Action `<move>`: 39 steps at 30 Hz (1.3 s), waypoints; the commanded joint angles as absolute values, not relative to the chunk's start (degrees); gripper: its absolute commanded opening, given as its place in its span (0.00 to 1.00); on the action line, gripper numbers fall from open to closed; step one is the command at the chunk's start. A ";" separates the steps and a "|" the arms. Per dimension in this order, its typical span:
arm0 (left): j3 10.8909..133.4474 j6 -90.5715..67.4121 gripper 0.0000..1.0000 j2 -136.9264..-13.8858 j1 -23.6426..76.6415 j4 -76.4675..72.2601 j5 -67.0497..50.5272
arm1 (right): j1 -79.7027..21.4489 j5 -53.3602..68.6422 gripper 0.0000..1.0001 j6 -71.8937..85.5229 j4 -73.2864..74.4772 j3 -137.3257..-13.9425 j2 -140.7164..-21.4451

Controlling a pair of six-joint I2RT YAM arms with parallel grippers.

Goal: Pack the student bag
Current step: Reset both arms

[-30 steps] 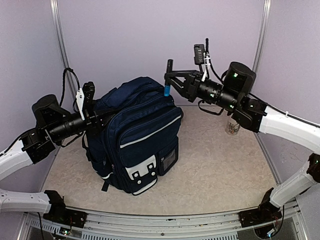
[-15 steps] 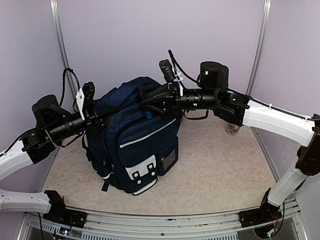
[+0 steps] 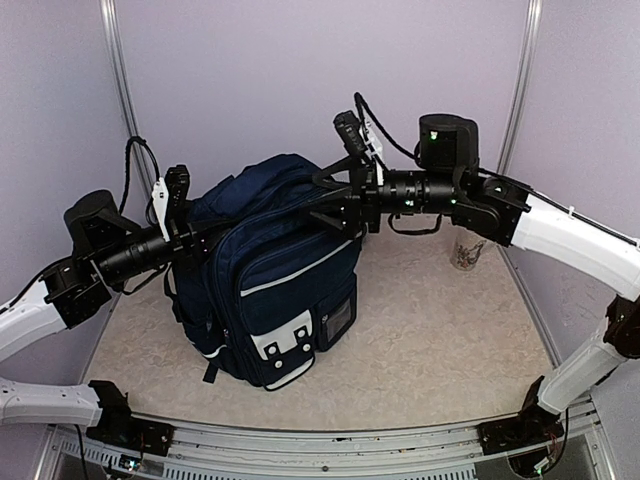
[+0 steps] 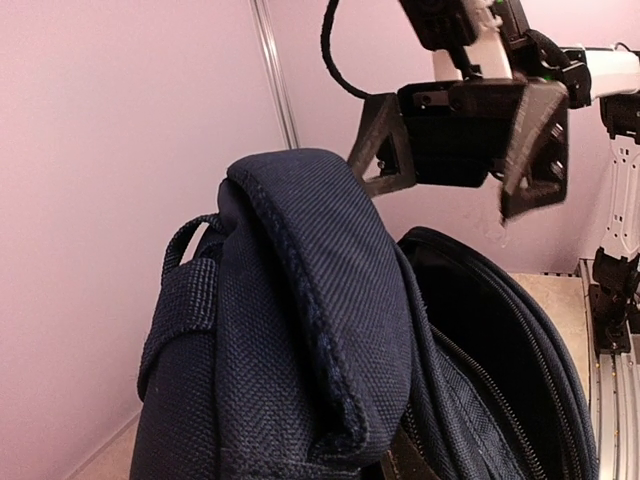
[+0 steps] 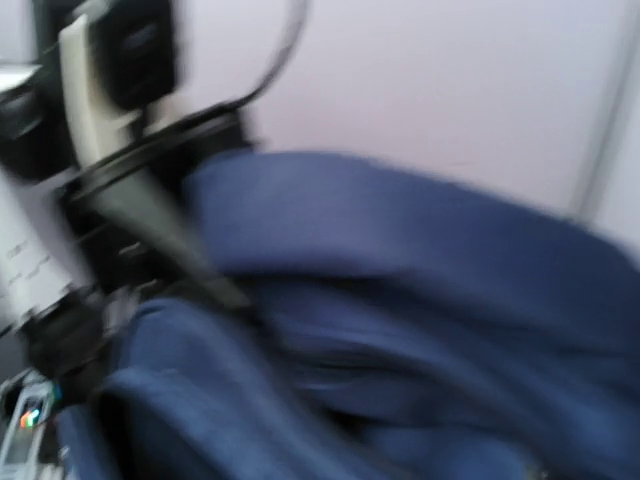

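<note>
Navy student bag [image 3: 285, 270], right pincer [image 4: 437, 195] wide (empty)

Soft, even light, faint shadows; right wrist view smears the student bag [image 5: 400, 230] into motion blur; others sharp.

Walls [image 3: 250, 70] were pale lilac, plain and matte, closing in back and both sides. Thin metal post [image 3: 117, 80] stood upright in rear left corner, second post [image 3: 522, 70] in rear right corner. Tabletop [image 3: 440, 330] was beige, finely speckled, and ran back to walls. Grooved aluminium rail [image 3: 330, 440] lay along near edge. Light was even and diffuse, shadows soft. In left wrist view wall looked pinker.
</note>
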State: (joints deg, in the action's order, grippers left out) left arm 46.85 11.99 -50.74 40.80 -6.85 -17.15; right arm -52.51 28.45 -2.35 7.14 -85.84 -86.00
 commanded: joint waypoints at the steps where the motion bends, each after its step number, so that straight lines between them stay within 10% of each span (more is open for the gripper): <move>1: 45.61 14.57 0.27 -49.38 40.25 -9.56 -21.14 | -44.45 23.41 0.82 14.77 4.91 -83.15 -78.96; 9: 45.24 15.33 0.10 -48.17 39.85 -10.01 -20.24 | -32.89 21.81 0.58 39.54 -6.88 -57.55 -70.98; 21: 51.22 18.49 0.00 -52.59 29.42 -6.16 -60.74 | -44.44 18.74 0.55 -4.89 -5.12 -49.36 -66.96; 39: 52.94 13.34 0.00 -56.69 28.38 -8.18 -48.89 | -57.31 -1.72 0.38 -9.29 -16.49 -32.73 -53.16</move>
